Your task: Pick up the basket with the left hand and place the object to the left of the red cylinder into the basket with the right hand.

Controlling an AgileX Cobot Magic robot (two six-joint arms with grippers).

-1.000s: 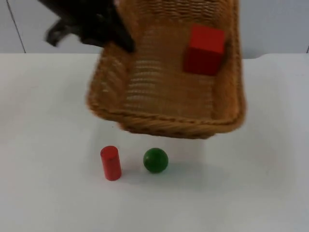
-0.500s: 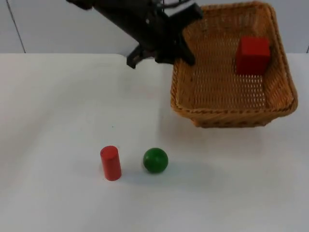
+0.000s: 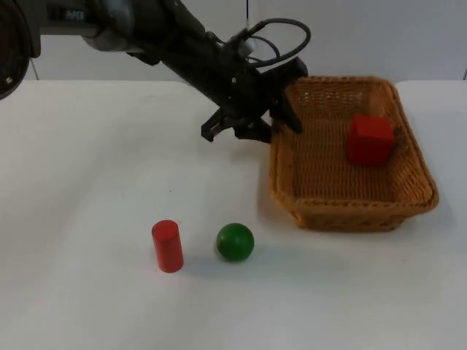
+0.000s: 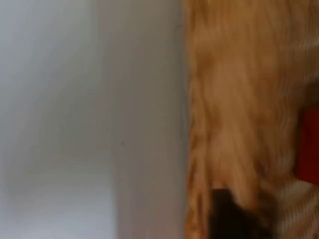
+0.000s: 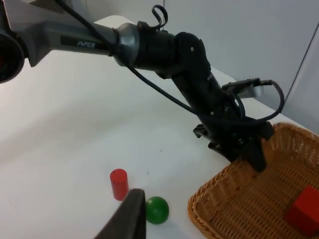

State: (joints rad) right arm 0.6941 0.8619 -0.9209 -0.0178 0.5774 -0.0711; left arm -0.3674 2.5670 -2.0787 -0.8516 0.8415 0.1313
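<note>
A wicker basket (image 3: 350, 211) sits low at the table's right side, and I cannot tell whether it touches the table. A red cube (image 3: 370, 139) lies inside it. My left gripper (image 3: 283, 109) is opening at the basket's left rim, with the arm stretched across from the upper left. A red cylinder (image 3: 168, 246) stands upright near the front, and a green ball (image 3: 235, 241) rests just right of it. In the left wrist view the basket rim (image 4: 199, 124) and the red cube (image 4: 311, 144) are blurred. My right gripper (image 5: 130, 219) hangs high, off to the side of the cylinder (image 5: 118, 183) and ball (image 5: 157, 209).
The grey partition wall (image 3: 365, 36) closes the far side of the white table (image 3: 87, 182). The left arm (image 3: 175, 44) crosses the back of the table at an angle. Open table lies left of the cylinder and in front of the basket.
The basket has swung from high at the centre to the right and come down low, cube still inside. The left arm now reaches further across. Cylinder and ball have not moved.
</note>
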